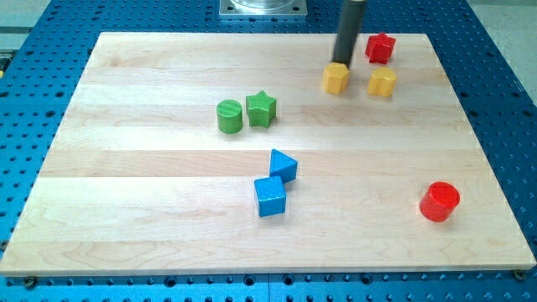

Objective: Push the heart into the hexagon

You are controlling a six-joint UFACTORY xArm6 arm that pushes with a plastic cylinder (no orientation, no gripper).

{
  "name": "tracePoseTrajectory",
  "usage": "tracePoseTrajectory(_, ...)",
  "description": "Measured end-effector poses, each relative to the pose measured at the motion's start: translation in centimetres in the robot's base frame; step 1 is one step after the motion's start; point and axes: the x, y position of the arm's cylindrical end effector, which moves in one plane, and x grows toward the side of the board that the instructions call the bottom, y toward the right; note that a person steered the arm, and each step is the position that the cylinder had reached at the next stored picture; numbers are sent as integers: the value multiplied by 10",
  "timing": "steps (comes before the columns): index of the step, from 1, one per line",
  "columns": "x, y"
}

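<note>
Two yellow blocks lie right of centre on the surface (126, 168): hexagon (336, 78), touching my tip (341, 64), and heart (383, 82) just right. No jaws show.

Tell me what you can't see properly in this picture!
- My tip: its very end meets the top edge of a yellow block, so actual contact is unclear in the camera view.
- The rod's upper part and the arm: cut off by the view's top edge.
</note>
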Motion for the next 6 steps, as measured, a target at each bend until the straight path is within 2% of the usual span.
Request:
tracePoseTrajectory(2, 6, 155)
tracePoseTrajectory(3, 28, 170)
tracePoseTrajectory(5, 42, 17)
tracePoseTrajectory(6, 45, 75)
